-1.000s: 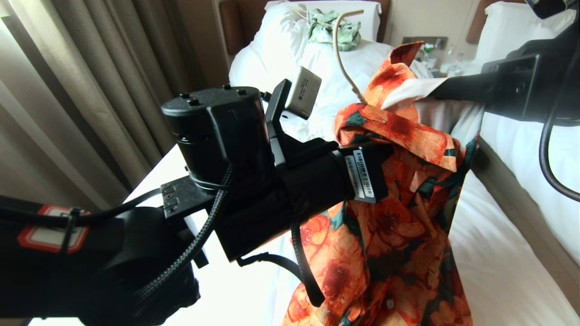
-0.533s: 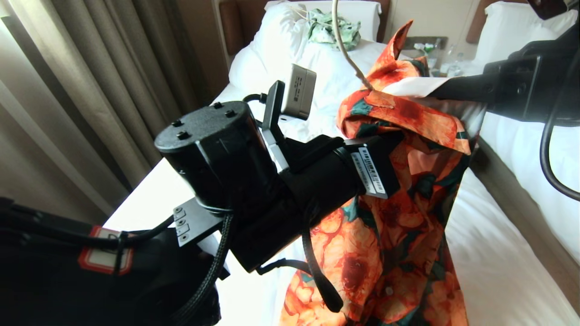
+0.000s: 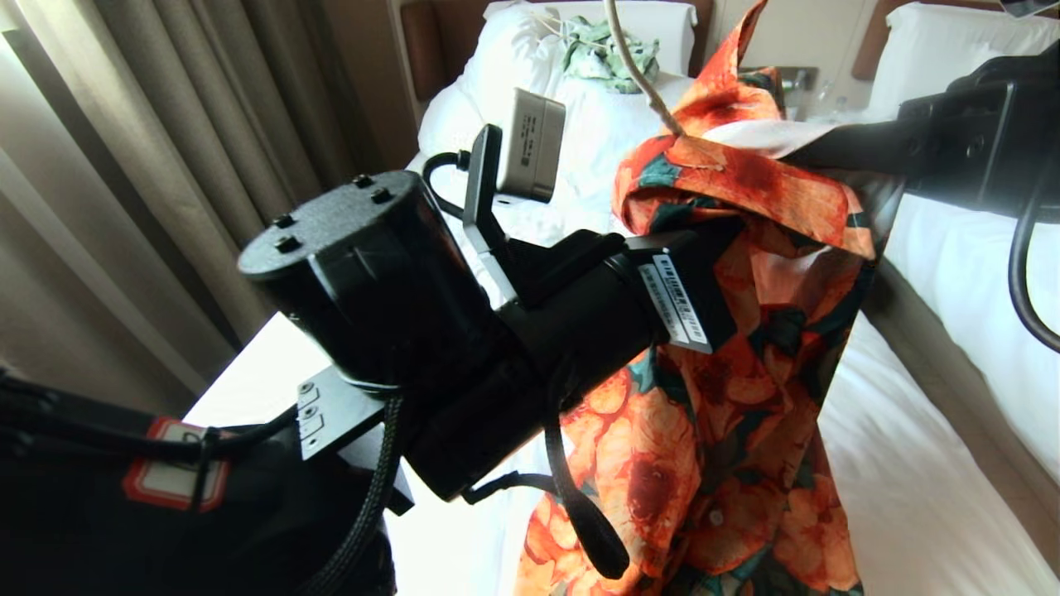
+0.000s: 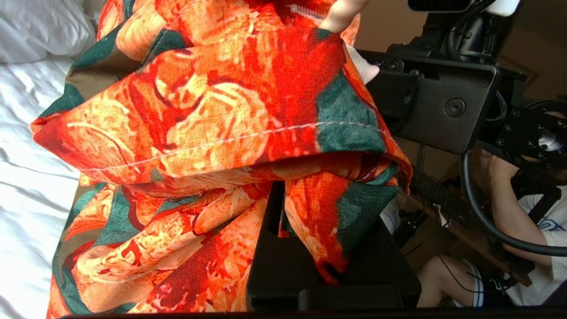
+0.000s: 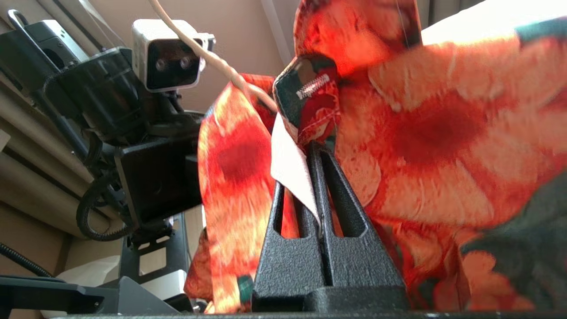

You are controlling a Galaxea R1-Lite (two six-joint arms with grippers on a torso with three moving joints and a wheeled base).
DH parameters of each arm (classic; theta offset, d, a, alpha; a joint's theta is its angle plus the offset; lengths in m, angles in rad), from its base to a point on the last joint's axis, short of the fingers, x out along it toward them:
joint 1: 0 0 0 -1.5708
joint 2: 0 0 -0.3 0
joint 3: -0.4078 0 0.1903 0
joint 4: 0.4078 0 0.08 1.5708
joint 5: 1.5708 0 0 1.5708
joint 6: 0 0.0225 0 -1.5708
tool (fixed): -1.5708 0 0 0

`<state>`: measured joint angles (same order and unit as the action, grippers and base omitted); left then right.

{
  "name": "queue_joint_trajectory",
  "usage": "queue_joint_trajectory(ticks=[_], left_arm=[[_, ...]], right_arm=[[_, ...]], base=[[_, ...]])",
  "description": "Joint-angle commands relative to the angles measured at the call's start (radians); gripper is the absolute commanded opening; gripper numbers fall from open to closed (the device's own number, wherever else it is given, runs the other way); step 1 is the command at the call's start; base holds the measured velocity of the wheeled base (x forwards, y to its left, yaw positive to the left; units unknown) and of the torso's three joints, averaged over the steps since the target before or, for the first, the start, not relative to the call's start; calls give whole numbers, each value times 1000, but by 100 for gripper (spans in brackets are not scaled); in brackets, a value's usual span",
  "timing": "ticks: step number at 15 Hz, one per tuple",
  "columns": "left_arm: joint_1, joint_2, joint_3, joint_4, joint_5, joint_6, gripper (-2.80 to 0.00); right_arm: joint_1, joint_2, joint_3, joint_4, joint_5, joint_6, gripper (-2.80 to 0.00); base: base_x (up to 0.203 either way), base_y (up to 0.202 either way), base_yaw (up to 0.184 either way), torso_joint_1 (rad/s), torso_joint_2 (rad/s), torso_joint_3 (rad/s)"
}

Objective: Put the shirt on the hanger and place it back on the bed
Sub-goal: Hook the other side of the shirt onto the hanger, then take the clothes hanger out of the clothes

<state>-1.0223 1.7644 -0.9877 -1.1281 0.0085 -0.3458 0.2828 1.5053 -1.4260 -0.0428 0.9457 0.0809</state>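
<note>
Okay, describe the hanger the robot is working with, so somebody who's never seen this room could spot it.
Find the bed, then the orange-flowered shirt held up above it. A thin cream wire hanger rises from the shirt's collar. The other hanger lies by the pillows with a pale green garment.

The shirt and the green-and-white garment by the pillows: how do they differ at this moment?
The shirt is large, orange-flowered on dark green; the green-and-white garment is smaller and pale. The shirt hangs in the air, pinched by the left gripper and the right gripper; the garment lies crumpled on the bed, touched by neither. The hanger rises from the shirt's collar. Both are patterned clothes.
</note>
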Motion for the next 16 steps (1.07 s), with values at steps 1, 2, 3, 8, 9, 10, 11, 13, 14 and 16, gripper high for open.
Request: queue_joint_trajectory(ticks=[1, 2, 3, 8, 9, 10, 11, 13, 14, 16], left_arm=[[-1, -32, 1, -6, 1, -2, -280], [1, -41, 1, -6, 1, -2, -280], [-1, -48, 4, -4, 1, -1, -280], [-2, -54, 17, -6, 1, 17, -280], [-1, -59, 14, -4, -1, 17, -280], [-1, -61, 12, -4, 0, 17, -280], [-1, -62, 12, -4, 1, 17, -280], [-1, -64, 14, -1, 1, 17, -280], [-1, -65, 12, 2, 1, 19, -280], [-1, -64, 3, 53, -2, 18, -280]], right_arm=[[-1, -13, 1, 7, 4, 0, -280], [0, -21, 0, 18, 4, 0, -280], [2, -26, -4, 36, -3, 0, -280], [26, -40, -18, 53, -65, 2, 0], [27, -50, -18, 65, -65, 2, 0], [27, -61, -18, 106, -66, 2, 0], [28, -71, -28, 166, -67, 1, 0], [30, -76, -101, 311, -78, 0, 0], [31, -74, -163, 385, -106, -1, 0], [48, -54, -300, 507, -191, -3, 0]], base=[[0, 0, 0, 0, 0, 0], [0, 0, 0, 0, 0, 0], [0, 0, 0, 0, 0, 0], [0, 0, 0, 0, 0, 0], [0, 0, 0, 0, 0, 0], [0, 0, 0, 0, 0, 0], [0, 0, 0, 0, 0, 0], [0, 0, 0, 0, 0, 0], [0, 0, 0, 0, 0, 0], [0, 0, 0, 0, 0, 0]])
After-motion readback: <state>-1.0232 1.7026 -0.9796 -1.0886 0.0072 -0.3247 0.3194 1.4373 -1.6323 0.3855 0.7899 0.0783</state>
